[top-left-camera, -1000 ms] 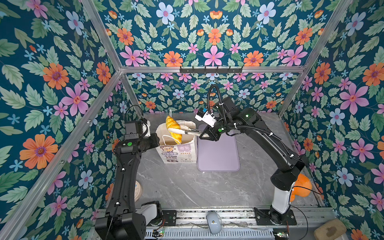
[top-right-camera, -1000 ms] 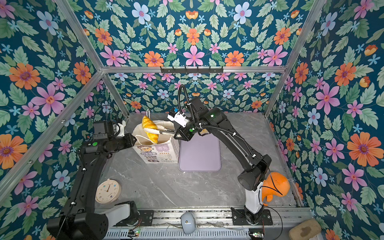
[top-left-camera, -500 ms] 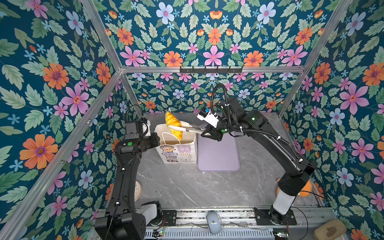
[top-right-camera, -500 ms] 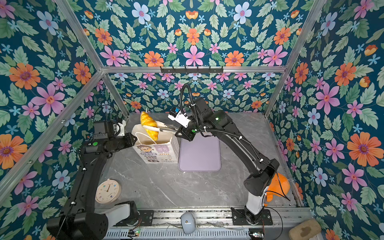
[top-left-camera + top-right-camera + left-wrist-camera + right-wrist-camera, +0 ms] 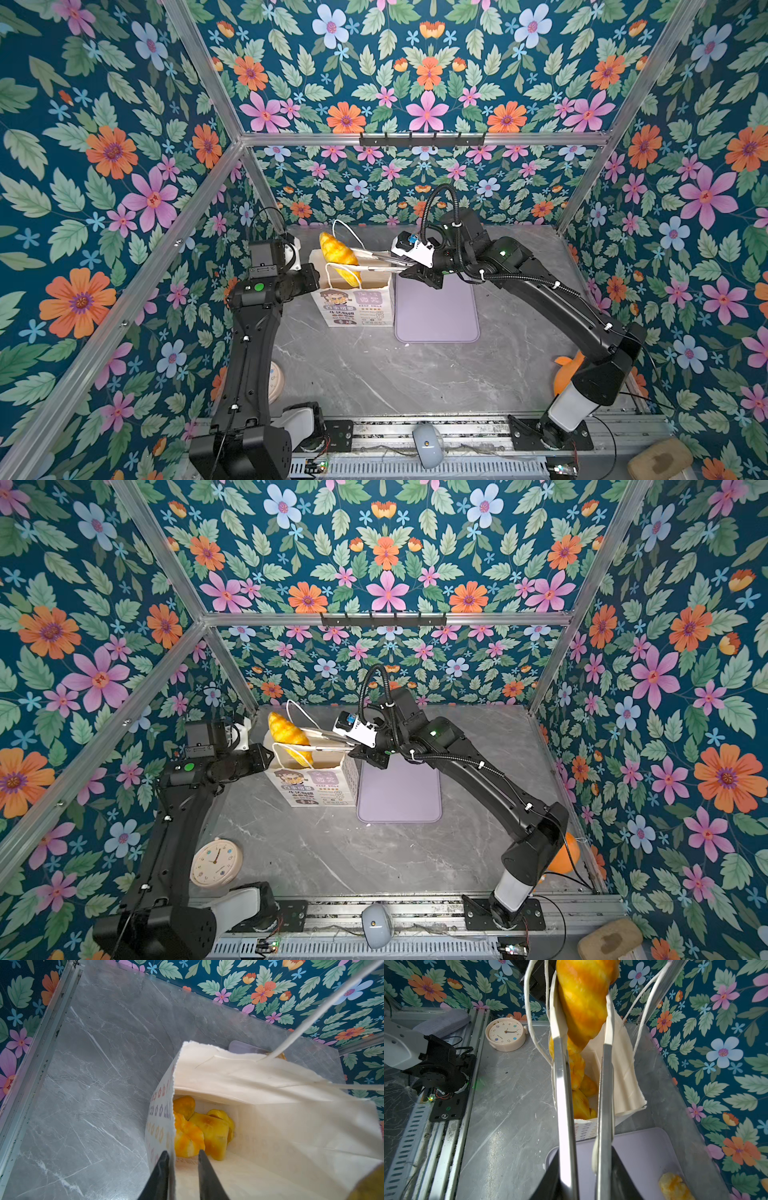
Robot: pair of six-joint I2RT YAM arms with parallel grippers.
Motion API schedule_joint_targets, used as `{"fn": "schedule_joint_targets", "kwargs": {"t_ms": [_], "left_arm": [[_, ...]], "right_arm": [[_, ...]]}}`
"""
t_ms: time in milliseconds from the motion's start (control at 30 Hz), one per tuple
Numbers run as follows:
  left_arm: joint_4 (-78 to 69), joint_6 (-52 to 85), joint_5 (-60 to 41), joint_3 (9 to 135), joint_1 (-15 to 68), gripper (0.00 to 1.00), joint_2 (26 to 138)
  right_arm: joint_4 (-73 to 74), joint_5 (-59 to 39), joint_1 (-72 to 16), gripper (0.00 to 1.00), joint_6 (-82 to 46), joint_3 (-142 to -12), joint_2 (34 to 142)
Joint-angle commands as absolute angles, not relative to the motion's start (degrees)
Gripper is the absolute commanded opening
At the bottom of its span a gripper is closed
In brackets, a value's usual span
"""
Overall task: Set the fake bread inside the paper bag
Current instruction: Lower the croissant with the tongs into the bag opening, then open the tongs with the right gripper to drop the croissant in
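1. Presently logging right gripper (image 5: 582, 997) clenched on croissant (image 5: 583, 1012), long metal fingers (image 5: 562, 1084) pinching it from both sides.
2. Found croissant tilted between those fingertips, directly over open mouth of paper bag (image 5: 357, 303); white cord handles (image 5: 527, 1001) looping either side of the fingers.
3. Logging left gripper (image 5: 182, 1154) astride bag's side wall: one finger outside, one inside, tips narrowly apart, gap visible between inner finger and paper.
4. Counted several more fake breads (image 5: 209, 1132) on bag floor, just beyond left fingertips.
5. Spotted lilac tray (image 5: 436, 307) beneath right gripper's wrist, with crumbed bread piece (image 5: 675, 1186) lying on it.
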State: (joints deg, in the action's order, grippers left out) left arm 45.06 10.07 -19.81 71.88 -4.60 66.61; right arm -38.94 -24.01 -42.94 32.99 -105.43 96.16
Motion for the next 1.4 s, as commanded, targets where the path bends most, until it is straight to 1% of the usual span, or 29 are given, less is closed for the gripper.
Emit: {"fn": "schedule_joint_targets", "kwargs": {"t_ms": [0,100,300,567,800,933,1100,1200,1367], "left_arm": [[45.32,9.67,-20.39,72.42,-4.65,0.26,66.59],[45.36,9.67,-20.39,72.42,-4.66,0.26,66.53],[45.24,9.76,-20.49,72.02,-4.52,0.26,66.71],[45.49,9.49,-19.87,72.2,-4.55,0.27,66.37],[45.31,9.84,-20.69,71.99,-4.46,0.26,66.5],[45.33,9.84,-20.58,72.14,-4.39,0.26,66.24],[45.27,10.01,-20.74,72.2,-4.27,0.26,66.43],[45.27,10.11,-20.83,72.13,-4.21,0.26,66.53],[45.18,10.11,-20.83,71.99,-4.11,0.26,66.4]], "right_arm": [[-39.62,-24.28,-43.06,0.28,37.83,-108.75,97.93],[-44.27,-23.22,-43.04,0.28,39.94,-112.16,100.09],[-43.31,-22.06,-42.8,0.27,40.24,-112.62,100.81],[-46.63,-19.29,-42.8,0.27,42.75,-113.82,102.74],[-51.66,-18.12,-42.79,0.27,43.87,-116.73,104.95],[-52.12,-18.62,-42.8,0.28,43.86,-116.51,104.95],[-54.97,-21.01,-42.79,0.3,42.2,-119.08,106.81],[-57.51,-21.03,-42.93,0.32,41.01,-121.58,108.37],[-57.85,-20.61,-43.18,0.38,40.27,-121.88,108.41]]}}
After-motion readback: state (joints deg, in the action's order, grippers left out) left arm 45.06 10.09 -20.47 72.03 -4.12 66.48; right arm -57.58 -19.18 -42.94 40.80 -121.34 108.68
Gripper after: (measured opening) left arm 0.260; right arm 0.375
